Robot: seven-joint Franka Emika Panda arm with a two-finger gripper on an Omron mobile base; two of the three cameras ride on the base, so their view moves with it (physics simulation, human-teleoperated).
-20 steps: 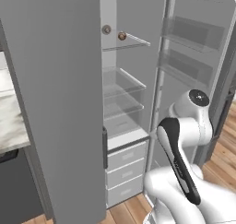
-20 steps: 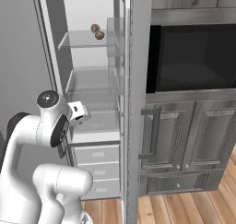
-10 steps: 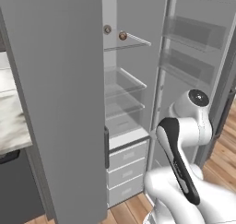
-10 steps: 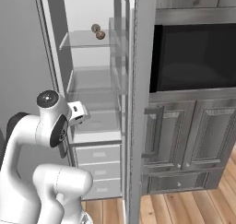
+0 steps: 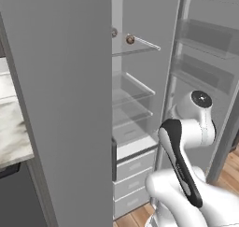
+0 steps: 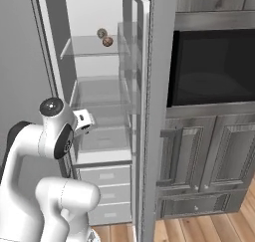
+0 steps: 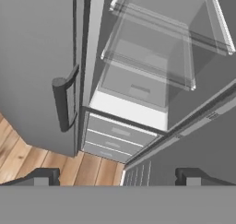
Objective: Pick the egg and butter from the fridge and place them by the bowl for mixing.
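The fridge stands open, with a light grey interior, glass shelves and white drawers. The egg, small and reddish-brown, lies on the top glass shelf next to a second small round item; the egg also appears high up in the right base view. My gripper is open and holds nothing. It hangs in front of the fridge's lower part, well below the egg, and looks down at the lower shelves and drawers. The butter and the bowl are out of view.
The right fridge door with clear bins stands open beside my arm. A dark oven and dark panelled cabinets sit to the right. A marble counter is at the left. The left door's handle hangs over wood floor.
The whole picture has shifted a little in both base views, so the camera moved. The arm keeps its pose and the gripper stays open.
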